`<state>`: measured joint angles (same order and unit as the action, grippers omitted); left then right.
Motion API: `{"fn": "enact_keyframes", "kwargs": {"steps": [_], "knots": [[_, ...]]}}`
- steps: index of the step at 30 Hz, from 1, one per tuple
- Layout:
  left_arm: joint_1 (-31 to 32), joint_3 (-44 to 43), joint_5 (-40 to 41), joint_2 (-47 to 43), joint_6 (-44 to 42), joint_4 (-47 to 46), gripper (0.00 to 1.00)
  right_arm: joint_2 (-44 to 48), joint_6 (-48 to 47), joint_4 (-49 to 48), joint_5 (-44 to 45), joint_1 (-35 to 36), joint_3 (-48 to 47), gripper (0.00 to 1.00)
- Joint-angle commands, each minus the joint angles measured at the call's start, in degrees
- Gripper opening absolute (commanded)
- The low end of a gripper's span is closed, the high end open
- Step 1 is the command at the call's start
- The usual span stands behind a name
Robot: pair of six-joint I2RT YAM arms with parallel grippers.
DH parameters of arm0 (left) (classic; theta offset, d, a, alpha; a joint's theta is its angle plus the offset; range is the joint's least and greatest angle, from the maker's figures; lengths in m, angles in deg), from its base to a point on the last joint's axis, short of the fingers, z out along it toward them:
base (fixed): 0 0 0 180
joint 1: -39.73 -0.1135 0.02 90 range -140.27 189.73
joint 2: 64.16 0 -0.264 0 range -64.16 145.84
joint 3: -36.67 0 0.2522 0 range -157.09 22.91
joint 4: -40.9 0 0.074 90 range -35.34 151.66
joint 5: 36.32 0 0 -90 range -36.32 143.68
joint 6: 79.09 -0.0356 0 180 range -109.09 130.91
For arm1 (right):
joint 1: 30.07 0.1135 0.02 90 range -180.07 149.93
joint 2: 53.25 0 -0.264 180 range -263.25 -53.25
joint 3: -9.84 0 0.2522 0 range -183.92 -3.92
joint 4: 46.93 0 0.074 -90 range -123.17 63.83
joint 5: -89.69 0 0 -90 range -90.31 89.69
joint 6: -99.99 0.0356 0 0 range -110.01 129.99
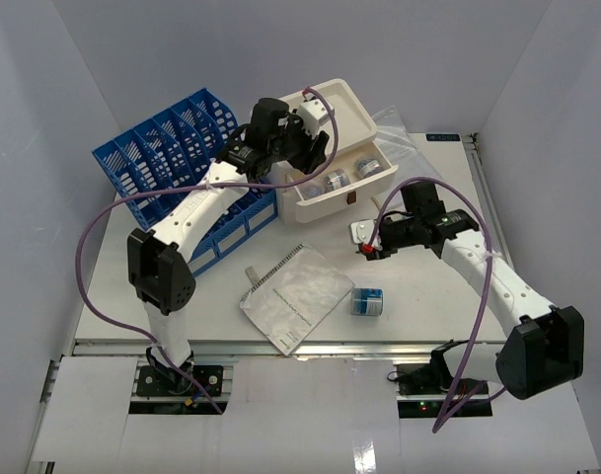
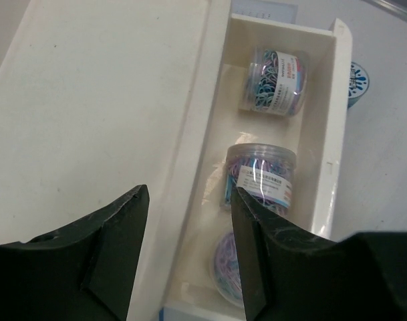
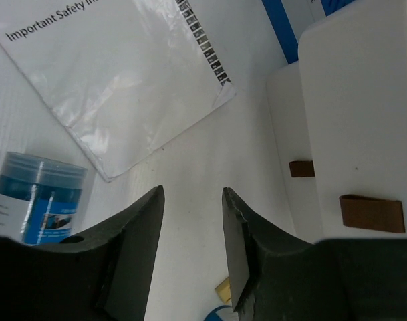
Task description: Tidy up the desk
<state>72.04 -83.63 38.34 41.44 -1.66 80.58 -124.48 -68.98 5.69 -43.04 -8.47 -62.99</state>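
Note:
The white desk (image 1: 428,286) carries a white drawer box (image 1: 344,104) with its drawer (image 2: 323,134) pulled out. Three clear jars of coloured paper clips lie in the drawer: one at its far end (image 2: 273,80), one in the middle (image 2: 260,175), one partly behind my finger (image 2: 224,267). My left gripper (image 1: 305,150) is open and empty just above the drawer's inner edge (image 2: 190,200). My right gripper (image 1: 372,245) is open and empty above bare desk (image 3: 190,200). A blue-labelled jar (image 1: 367,301) lies on the desk, left of the right gripper in the right wrist view (image 3: 39,200).
A blue file rack (image 1: 177,163) stands at the back left. A booklet in a plastic sleeve (image 1: 295,294) lies front centre. A small white camera mount sits on the right gripper. A clear plastic bag (image 1: 399,123) lies to the right of the box. Brown pull tabs (image 3: 372,212) mark the drawer fronts.

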Motion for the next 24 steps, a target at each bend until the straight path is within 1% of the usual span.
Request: {"fn": "enact_keyframes", "kwargs": {"steps": [1, 4, 7, 9, 10, 11, 15, 19, 24], "knots": [[-0.4, -7.0, -1.5, 3.5, -5.7, 3.9, 0.62, -4.1, 0.6, -9.5, 4.2, 2.3, -1.2, 0.42], [-0.4, -7.5, -0.2, 5.3, -6.7, 4.9, 0.61, -8.9, 3.3, -12.3, 5.8, 3.4, -4.8, 0.34], [-0.4, -7.3, 0.2, 5.8, -7.2, 6.0, 0.59, -14.6, 6.8, -15.2, 7.6, 4.0, -8.0, 0.3], [-0.4, -6.3, 0.2, 5.6, -7.6, 6.1, 0.54, -16.6, 10.0, -18.4, 9.1, 4.1, -9.5, 0.28], [-0.4, -5.5, 0.0, 5.3, -7.7, 6.1, 0.54, -17.3, 11.6, -20.5, 9.9, 4.1, -10.0, 0.27], [-0.4, -4.1, -0.2, 4.9, -7.9, 6.1, 0.51, -17.8, 14.1, -24.9, 11.2, 4.1, -10.4, 0.26], [-0.4, -1.1, -1.3, 3.6, -8.3, 6.1, 0.48, -18.8, 19.7, -33.4, 13.8, 4.2, -11.7, 0.25], [-0.4, 0.6, -3.0, 3.3, -8.4, 6.0, 0.46, -22.2, 23.7, -34.7, 16.1, 4.3, -17.3, 0.24], [-0.4, 1.0, -3.8, 3.9, -7.8, 5.9, 0.45, -25.5, 28.2, -38.1, 18.5, 4.7, -19.6, 0.24]]}}
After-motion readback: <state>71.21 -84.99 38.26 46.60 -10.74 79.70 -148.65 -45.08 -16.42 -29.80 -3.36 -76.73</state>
